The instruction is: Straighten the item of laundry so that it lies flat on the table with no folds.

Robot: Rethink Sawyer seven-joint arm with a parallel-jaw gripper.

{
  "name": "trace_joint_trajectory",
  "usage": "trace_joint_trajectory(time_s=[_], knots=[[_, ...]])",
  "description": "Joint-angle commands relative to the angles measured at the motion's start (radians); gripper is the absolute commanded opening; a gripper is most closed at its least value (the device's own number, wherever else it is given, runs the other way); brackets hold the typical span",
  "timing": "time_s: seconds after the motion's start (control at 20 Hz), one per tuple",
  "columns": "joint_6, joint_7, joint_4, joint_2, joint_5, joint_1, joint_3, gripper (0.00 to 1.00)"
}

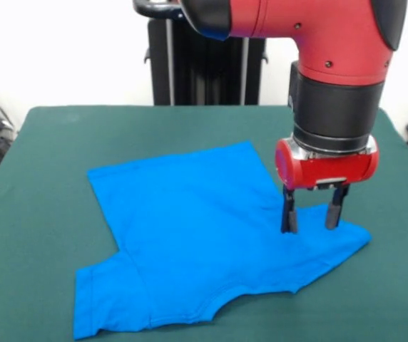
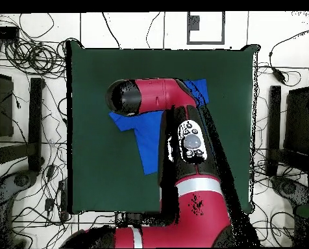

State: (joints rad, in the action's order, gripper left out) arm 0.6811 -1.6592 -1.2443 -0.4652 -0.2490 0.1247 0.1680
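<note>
In the front view, the T-shirt (image 1: 190,242) lies spread on the table (image 1: 40,214), near the middle. The gripper (image 1: 311,214) stands over the shirt's right sleeve, its tips raised above the cloth. The pedestal (image 1: 204,71) stands behind the table, at the far side.

blue T-shirt (image 1: 190,235) | spread mostly flat, seemingly few wrinkles | on green table (image 1: 40,178), near-centre
</note>
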Motion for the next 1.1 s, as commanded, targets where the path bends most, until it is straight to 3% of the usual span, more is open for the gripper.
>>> trace_joint_trajectory(time_s=[0.05,1.1], knots=[[-0.037,-0.171,-0.075,0.037,0.019,-0.026,0.003,1.00],[-0.066,-0.209,-0.054,0.060,0.045,-0.069,-0.026,1.00]])
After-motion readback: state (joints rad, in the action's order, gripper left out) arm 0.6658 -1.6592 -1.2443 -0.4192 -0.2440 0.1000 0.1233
